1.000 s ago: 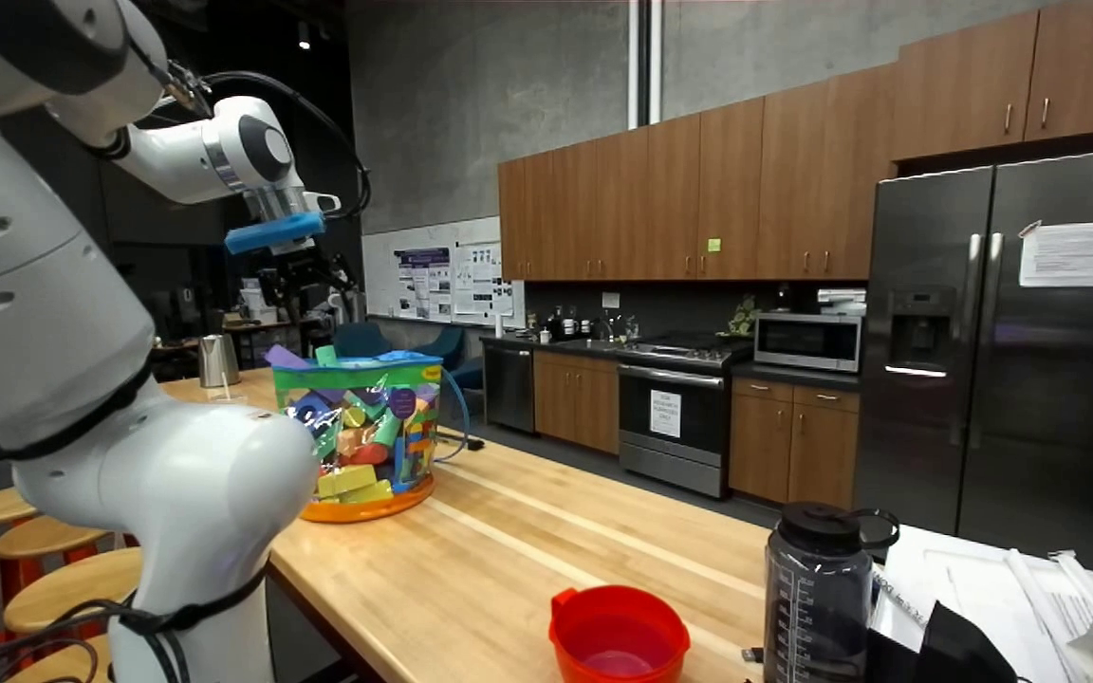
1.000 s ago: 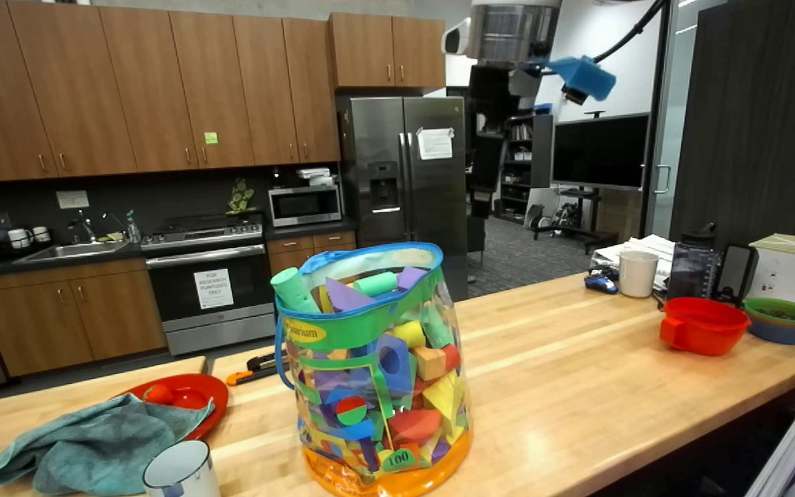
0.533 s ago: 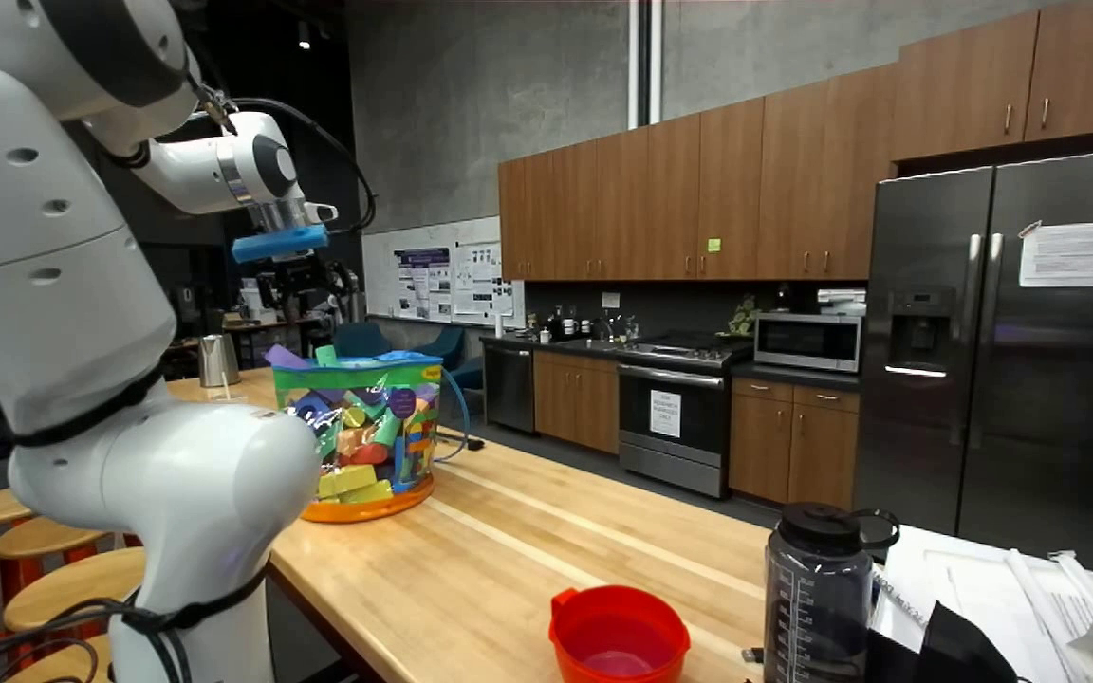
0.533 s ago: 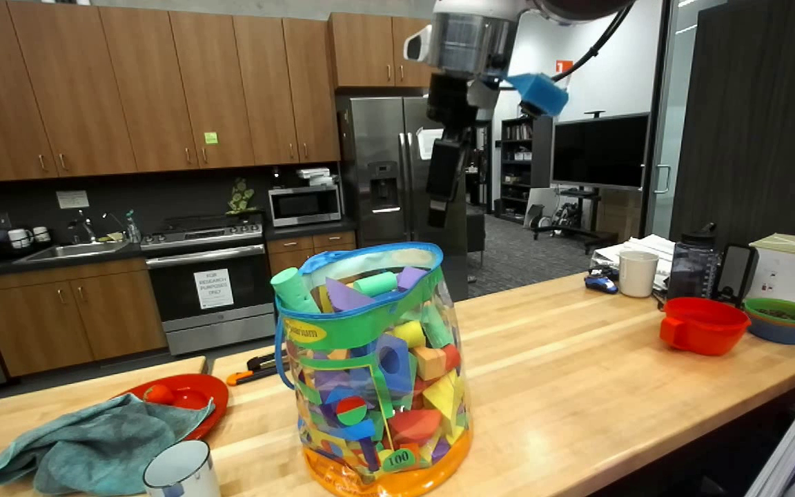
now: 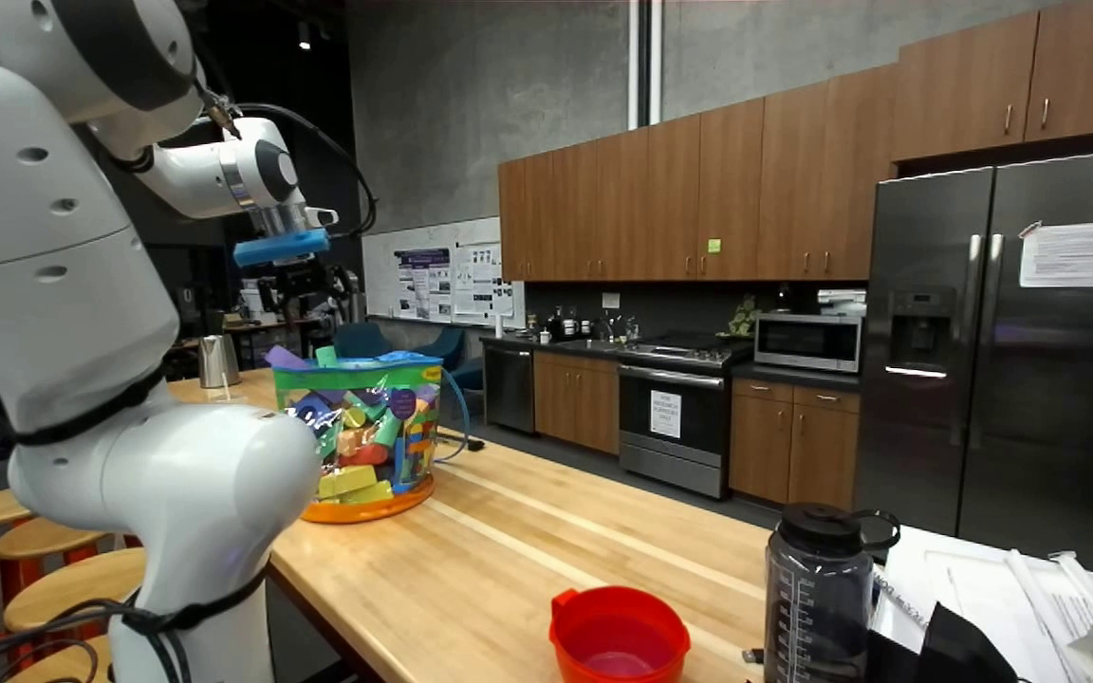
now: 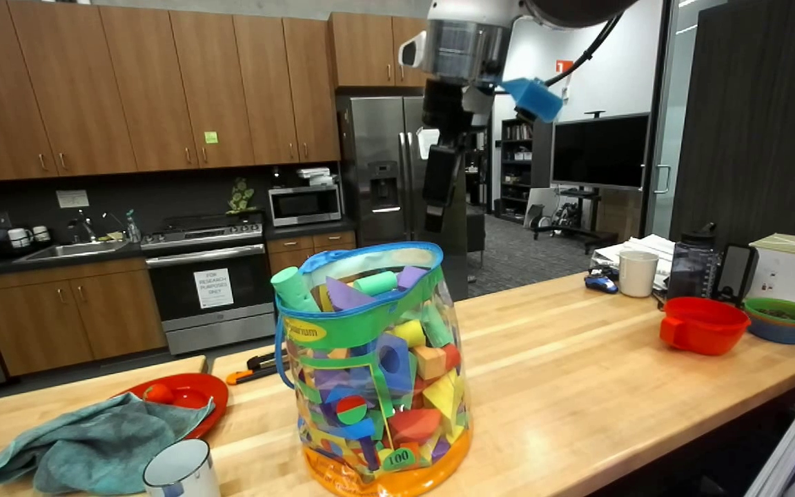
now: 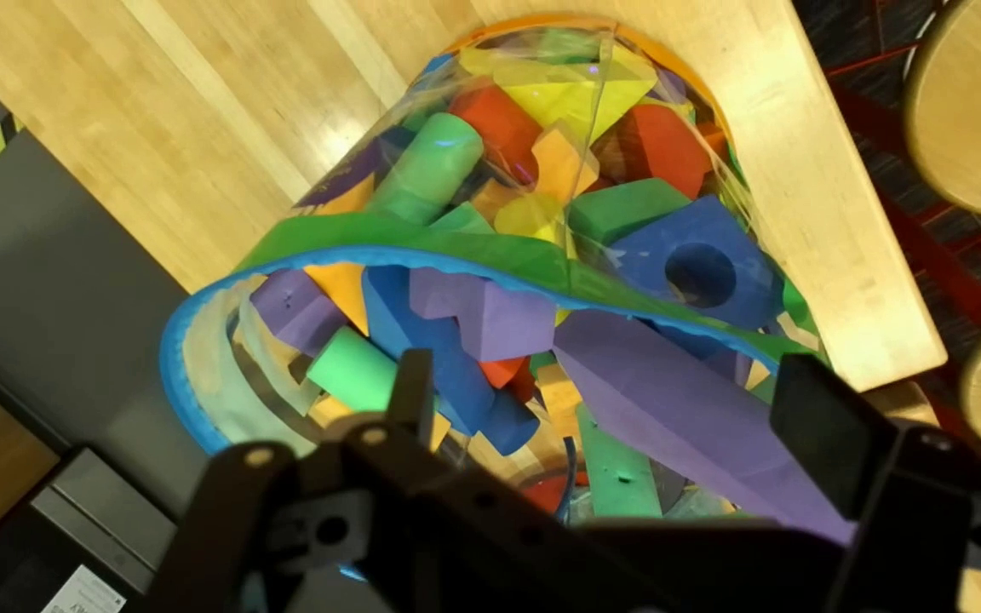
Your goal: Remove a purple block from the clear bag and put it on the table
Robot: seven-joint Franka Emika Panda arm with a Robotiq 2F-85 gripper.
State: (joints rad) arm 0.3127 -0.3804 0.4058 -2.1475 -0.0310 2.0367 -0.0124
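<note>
The clear bag (image 6: 321,324) with a green and blue rim stands open on the wooden table (image 6: 563,400), full of coloured foam blocks. It also shows in an exterior view (image 5: 295,379) and the wrist view (image 7: 354,237). In the wrist view a long purple block (image 7: 669,400) slants across the bag's mouth. A smaller purple block (image 7: 503,319) and another purple block (image 7: 295,311) lie beside it. A purple wedge (image 6: 346,295) shows at the mouth in an exterior view. My gripper (image 7: 622,409) is open and empty, pointing down above the bag (image 6: 435,217), apart from the blocks.
A red plate (image 6: 208,393), teal towel (image 6: 104,442), white mug (image 6: 182,473) and orange knife (image 6: 249,376) lie beside the bag. A red bowl (image 6: 704,328), bottle (image 5: 817,598) and papers stand at the table's far end. Stools (image 5: 72,588) line one side.
My gripper has, in an exterior view, moved left to above the bag. It moves only slightly in the last half second. The bag and blocks have not moved.
</note>
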